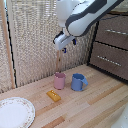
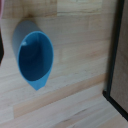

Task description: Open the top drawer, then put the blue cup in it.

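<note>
The blue cup (image 1: 77, 82) stands upright on the wooden floor, its handle toward the exterior view's right. From the wrist view I look straight down into the blue cup (image 2: 35, 57), which holds nothing. My gripper (image 1: 64, 46) hangs well above the cups, slightly toward the exterior view's left of the blue one, and holds nothing. Its jaws stand open. The top drawer (image 1: 116, 31), dark brown with a thin silver bar handle, sits at the exterior view's right, its front level with the drawer below.
A pink cup (image 1: 59, 80) stands just beside the blue cup. A yellow block (image 1: 53, 95) lies in front of it, and a white plate (image 1: 15, 112) sits near the lower corner. A lower drawer (image 1: 107, 59) and the dresser edge (image 2: 117, 65) are close by.
</note>
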Robot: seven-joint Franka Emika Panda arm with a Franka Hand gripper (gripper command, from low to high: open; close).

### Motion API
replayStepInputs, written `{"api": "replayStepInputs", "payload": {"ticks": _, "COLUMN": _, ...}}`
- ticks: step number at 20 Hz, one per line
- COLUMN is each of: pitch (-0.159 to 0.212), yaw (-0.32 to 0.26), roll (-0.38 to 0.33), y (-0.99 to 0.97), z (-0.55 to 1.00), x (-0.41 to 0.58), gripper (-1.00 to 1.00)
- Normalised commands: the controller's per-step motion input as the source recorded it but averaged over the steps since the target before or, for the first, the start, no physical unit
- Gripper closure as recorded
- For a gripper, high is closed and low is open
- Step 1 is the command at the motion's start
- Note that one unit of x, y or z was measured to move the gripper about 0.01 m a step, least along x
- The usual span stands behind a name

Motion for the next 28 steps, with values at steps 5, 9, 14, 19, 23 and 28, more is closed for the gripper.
{"api": "replayStepInputs", "payload": {"ticks": 5, "pitch": -0.013, "yaw": 0.173, "roll": -0.336, "y": -0.16, "z": 0.0, "x": -0.129, "gripper": -1.0}}
{"api": "replayStepInputs", "payload": {"ticks": 9, "pitch": -0.015, "yaw": 0.187, "roll": -0.323, "y": -0.15, "z": 0.03, "x": -0.17, "gripper": -1.0}}
{"api": "replayStepInputs", "payload": {"ticks": 14, "pitch": -0.021, "yaw": 0.18, "roll": -0.335, "y": -0.16, "z": 0.01, "x": -0.149, "gripper": -1.0}}
{"api": "replayStepInputs", "payload": {"ticks": 19, "pitch": -0.023, "yaw": 0.141, "roll": -0.371, "y": -0.2, "z": -0.01, "x": -0.048, "gripper": -1.0}}
{"api": "replayStepInputs", "payload": {"ticks": 23, "pitch": -0.005, "yaw": 0.046, "roll": -0.375, "y": -0.2, "z": 0.0, "x": 0.003, "gripper": -1.0}}
{"api": "replayStepInputs", "payload": {"ticks": 28, "pitch": 0.0, "yaw": -0.057, "roll": -0.375, "y": -0.18, "z": 0.01, "x": 0.019, "gripper": -1.0}}
